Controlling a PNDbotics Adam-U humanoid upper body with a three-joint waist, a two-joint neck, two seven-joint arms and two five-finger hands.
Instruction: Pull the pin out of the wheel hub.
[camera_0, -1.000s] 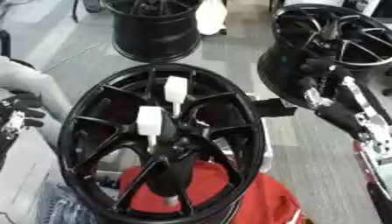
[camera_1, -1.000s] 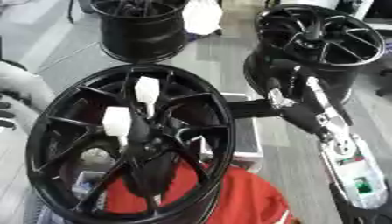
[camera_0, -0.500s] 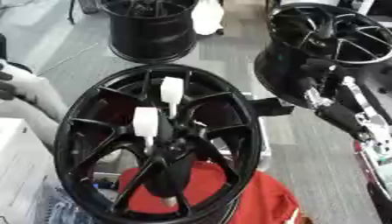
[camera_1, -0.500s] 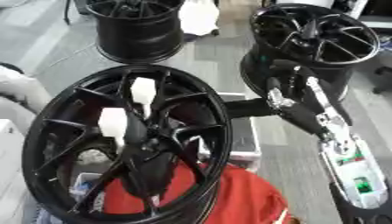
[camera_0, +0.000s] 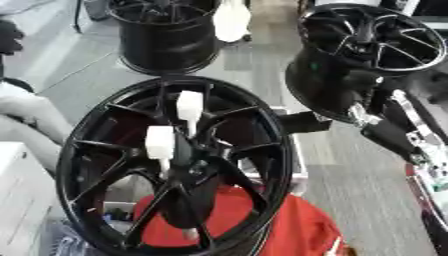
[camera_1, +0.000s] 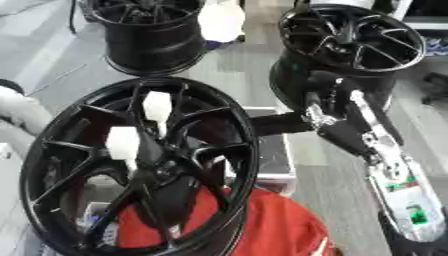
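A large black wheel hub (camera_0: 175, 165) stands tilted in the middle. Two white pins stick out of it near its centre: an upper pin (camera_0: 189, 106) and a lower pin (camera_0: 159, 142). My right arm (camera_1: 385, 150) comes in from the lower right. Its black right hand (camera_1: 273, 123) sits in front of the back right wheel, away from both pins; its grip is hidden. My left hand (camera_0: 8, 36) shows only as a dark shape at the upper left edge, far from the hub.
Two more black wheels stand behind, one at the back left (camera_0: 166, 30) and one at the back right (camera_0: 367, 45). A white object (camera_0: 232, 20) stands between them. A red cloth (camera_0: 289, 225) lies under the hub. Pale grey fabric (camera_0: 26, 115) lies at the left.
My left hand has moved up along the left edge, away from the hub. The right arm, the hub and both pins stay about where they were.
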